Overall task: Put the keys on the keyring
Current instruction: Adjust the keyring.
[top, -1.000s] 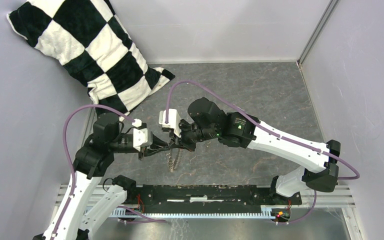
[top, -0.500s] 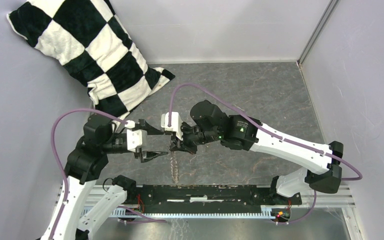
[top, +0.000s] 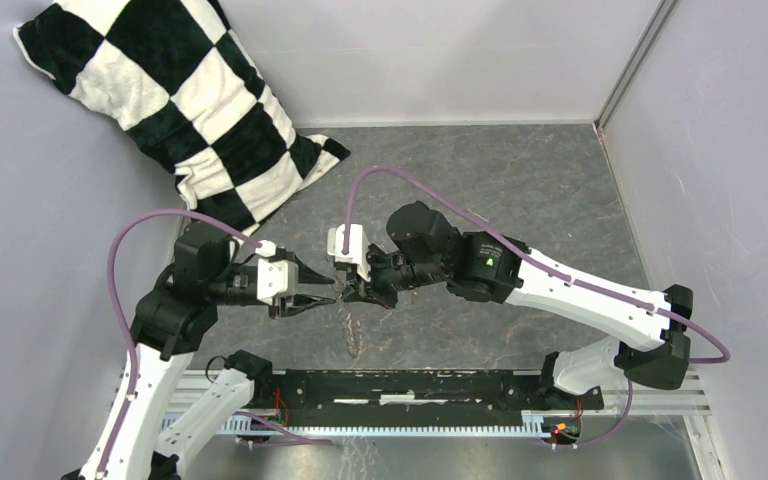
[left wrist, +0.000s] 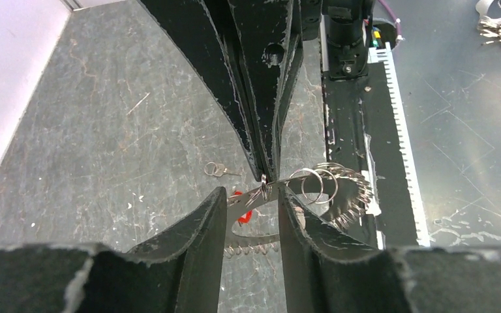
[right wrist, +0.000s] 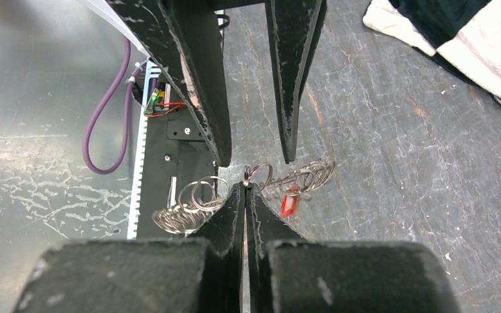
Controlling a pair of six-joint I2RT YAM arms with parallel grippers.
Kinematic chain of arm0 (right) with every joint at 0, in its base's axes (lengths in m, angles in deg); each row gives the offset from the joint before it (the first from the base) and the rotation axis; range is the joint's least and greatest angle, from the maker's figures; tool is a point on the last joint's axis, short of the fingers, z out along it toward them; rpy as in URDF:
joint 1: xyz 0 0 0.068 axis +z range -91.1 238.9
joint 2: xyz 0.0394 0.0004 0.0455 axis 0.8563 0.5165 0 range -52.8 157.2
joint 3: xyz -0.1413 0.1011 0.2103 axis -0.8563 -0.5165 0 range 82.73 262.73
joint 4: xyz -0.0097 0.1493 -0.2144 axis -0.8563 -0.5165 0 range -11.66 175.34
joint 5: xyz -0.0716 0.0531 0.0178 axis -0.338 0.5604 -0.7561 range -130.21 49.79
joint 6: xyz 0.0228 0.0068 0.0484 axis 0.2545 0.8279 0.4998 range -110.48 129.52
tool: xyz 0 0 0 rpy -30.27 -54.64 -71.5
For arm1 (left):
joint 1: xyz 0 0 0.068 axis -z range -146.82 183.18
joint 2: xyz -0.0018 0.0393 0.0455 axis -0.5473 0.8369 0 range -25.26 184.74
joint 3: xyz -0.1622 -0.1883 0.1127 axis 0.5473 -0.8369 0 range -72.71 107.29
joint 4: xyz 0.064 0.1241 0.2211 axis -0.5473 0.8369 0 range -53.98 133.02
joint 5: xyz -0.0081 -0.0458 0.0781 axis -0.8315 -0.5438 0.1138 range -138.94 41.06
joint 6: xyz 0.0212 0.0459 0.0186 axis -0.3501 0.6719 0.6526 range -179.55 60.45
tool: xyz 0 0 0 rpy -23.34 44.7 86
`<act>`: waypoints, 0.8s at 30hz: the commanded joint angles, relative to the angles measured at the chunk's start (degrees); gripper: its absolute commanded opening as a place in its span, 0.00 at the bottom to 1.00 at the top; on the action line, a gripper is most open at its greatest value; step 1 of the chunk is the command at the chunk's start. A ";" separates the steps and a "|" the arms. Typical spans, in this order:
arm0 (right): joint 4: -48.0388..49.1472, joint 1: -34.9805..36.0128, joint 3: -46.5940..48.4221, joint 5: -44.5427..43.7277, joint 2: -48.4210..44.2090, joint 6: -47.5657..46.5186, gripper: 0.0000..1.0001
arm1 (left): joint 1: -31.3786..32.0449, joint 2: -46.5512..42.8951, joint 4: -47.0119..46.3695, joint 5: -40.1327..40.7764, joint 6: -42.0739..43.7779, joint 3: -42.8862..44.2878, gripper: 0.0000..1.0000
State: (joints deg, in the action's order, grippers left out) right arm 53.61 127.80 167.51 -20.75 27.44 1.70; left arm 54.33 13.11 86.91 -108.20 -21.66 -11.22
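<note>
One keyring (right wrist: 306, 176), a chain of small silver rings, hangs above the counter (top: 520, 190) between two pincers. One red tag (right wrist: 289, 203) dangles from it. Right pincer (right wrist: 244, 190): pressed together, pinching one ring of the chain. Left pincer (left wrist: 251, 195): spread, tips either side of the chain; contact unclear. One tiny key (left wrist: 218, 171) lies flat on the counter below, apart from the keyring. One black-and-white checkered pillow (top: 170, 100) sits in the far left corner.

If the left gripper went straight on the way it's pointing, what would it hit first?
Probably the keyring, pinched by the shut right gripper just ahead of the open left gripper; depth is unclear.
</note>
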 commanded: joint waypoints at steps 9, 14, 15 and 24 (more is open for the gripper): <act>3.76 0.35 1.71 0.49 -1.40 0.39 0.01 | 0.29 2.57 7.24 -2.98 7.54 1.05 0.28; 4.25 0.31 1.55 2.08 -1.25 0.28 0.01 | 0.26 2.44 6.77 -0.88 9.48 0.86 0.43; 4.22 0.29 1.26 2.15 -1.47 0.26 0.01 | 0.23 2.29 6.16 0.58 9.69 1.09 0.44; 6.42 0.29 -1.19 6.02 -3.15 0.78 0.01 | 0.29 -0.41 5.45 4.88 16.69 0.55 0.47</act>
State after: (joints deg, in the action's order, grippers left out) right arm 55.54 127.80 166.19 -18.25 26.79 1.75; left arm 54.33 14.38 93.38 -104.36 -10.20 -11.20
